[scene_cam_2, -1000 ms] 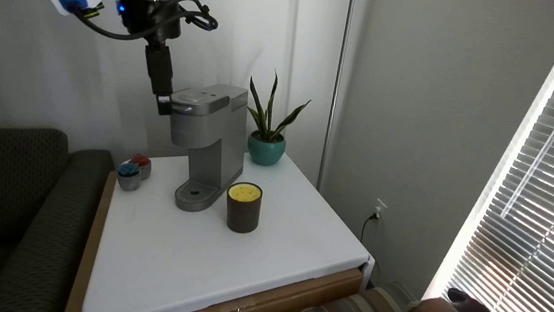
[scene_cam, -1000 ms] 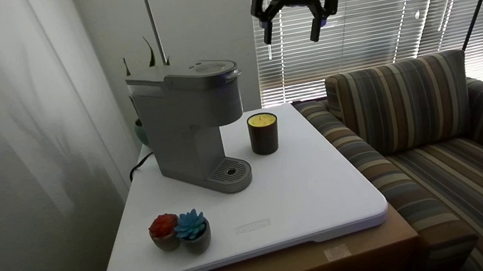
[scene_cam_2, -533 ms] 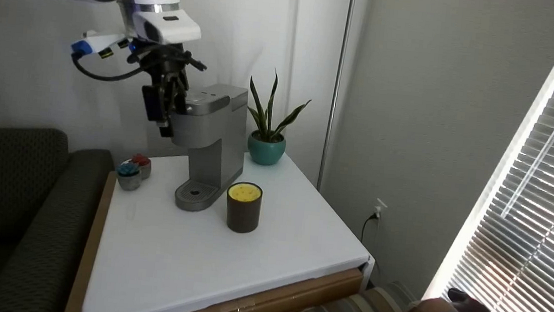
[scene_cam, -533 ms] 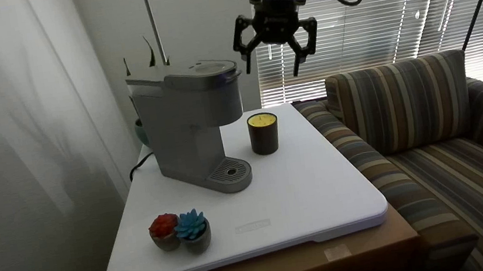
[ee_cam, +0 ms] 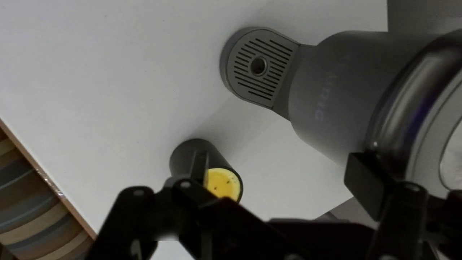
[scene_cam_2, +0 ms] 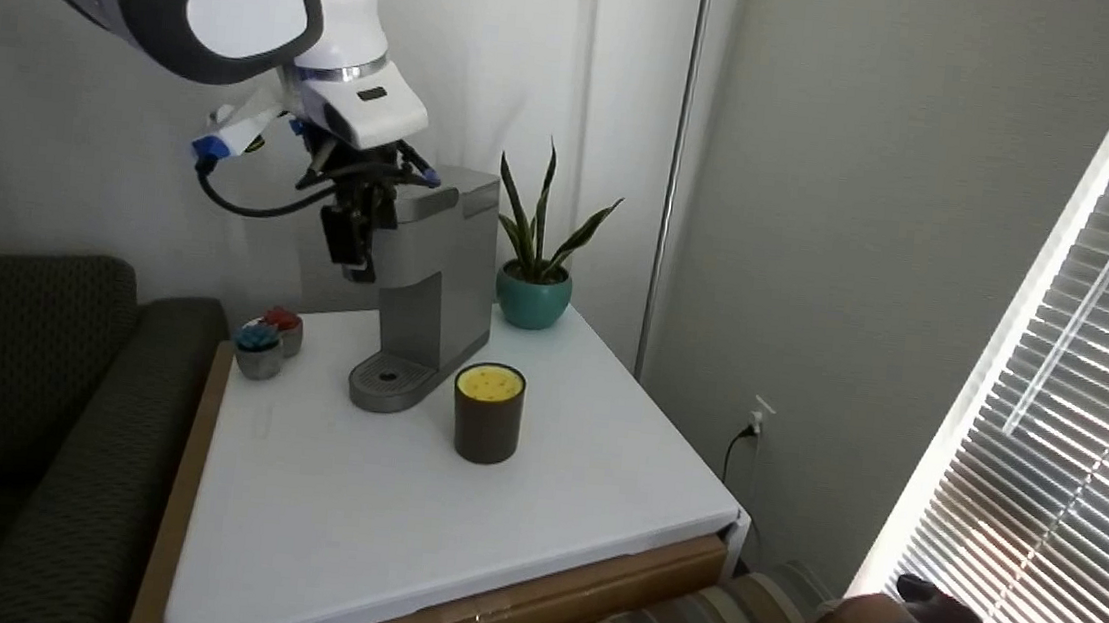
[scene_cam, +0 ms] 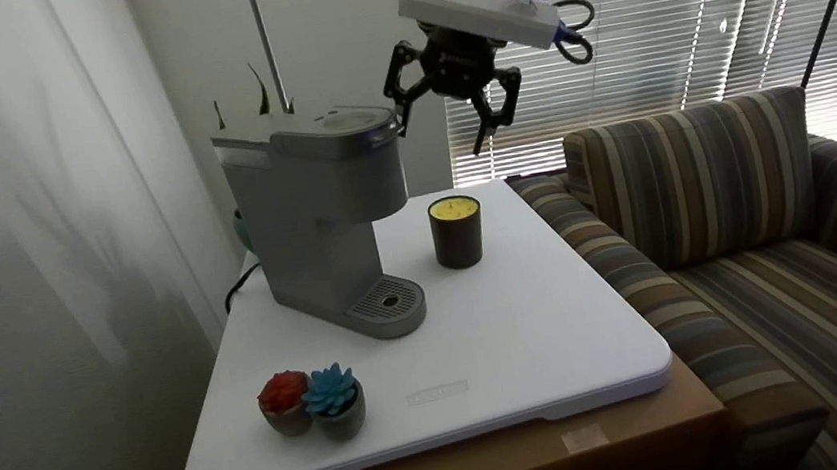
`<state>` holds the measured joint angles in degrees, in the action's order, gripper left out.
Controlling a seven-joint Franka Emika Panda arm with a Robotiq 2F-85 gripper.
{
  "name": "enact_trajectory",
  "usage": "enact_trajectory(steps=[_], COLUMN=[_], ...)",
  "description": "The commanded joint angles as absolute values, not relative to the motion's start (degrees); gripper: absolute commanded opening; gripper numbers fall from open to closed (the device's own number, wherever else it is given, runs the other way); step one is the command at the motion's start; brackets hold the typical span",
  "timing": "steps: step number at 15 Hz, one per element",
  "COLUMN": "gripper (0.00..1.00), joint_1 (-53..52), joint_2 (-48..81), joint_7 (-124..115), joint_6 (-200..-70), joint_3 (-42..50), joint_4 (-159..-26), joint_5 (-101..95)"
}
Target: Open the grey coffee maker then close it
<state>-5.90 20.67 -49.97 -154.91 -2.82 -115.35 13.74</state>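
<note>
The grey coffee maker (scene_cam: 318, 208) stands upright on the white table, its rounded top lid (scene_cam: 339, 122) down. It also shows in an exterior view (scene_cam_2: 452, 273) and at the right of the wrist view (ee_cam: 328, 97). My gripper (scene_cam: 440, 141) is open, tilted, with nothing between its fingers, in front of the machine's upper front. In the wrist view the gripper (ee_cam: 280, 169) has one finger (ee_cam: 364, 184) against or very near the lid's front lip. The other finger (ee_cam: 199, 166) hangs over empty space, overlapping the candle in that view. The exact contact is hidden.
A dark candle jar (scene_cam: 458, 242) with yellow wax stands beside the drip base. Two small potted succulents (scene_cam: 333, 400) sit near a table corner. A teal plant pot (scene_cam_2: 531, 299) stands behind the machine. The table (scene_cam: 513, 336) adjoins a striped sofa (scene_cam: 701, 230).
My gripper has come down and toward the coffee maker's lid front, tilting as it went. The coffee maker has shifted slightly backward in the last half second. The lid is still down.
</note>
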Motion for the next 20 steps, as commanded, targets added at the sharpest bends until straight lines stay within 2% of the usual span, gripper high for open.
enact_trajectory(steps=[1,4,5,6,10,12,16,20], gripper=[0.66,0.45,0.42,0.32,0.04,0.00,0.00,0.00], joint_1=[-2.6,-1.7,-1.8,-2.1,-2.8,-2.8,0.2,1.6], joint_2=[21.3,20.2,19.6,19.2,17.5,17.2,18.3,18.5], joint_7=[-40.7,-36.1,-35.5,-35.1,-34.4,-33.1,-26.0,-21.1], joint_6=[-161.2,-162.6,-162.7,-162.9,-164.5,-165.9,-168.5,-167.0], joint_3=[-7.2,-8.5,-8.5,-8.3,-8.4,-9.0,-14.1,-15.5], joint_4=[-116.5,-117.8,-118.4,-118.8,-120.4,-120.7,-119.5,-119.9], joint_5=[23.7,30.7,32.0,33.0,36.3,38.6,47.5,53.6])
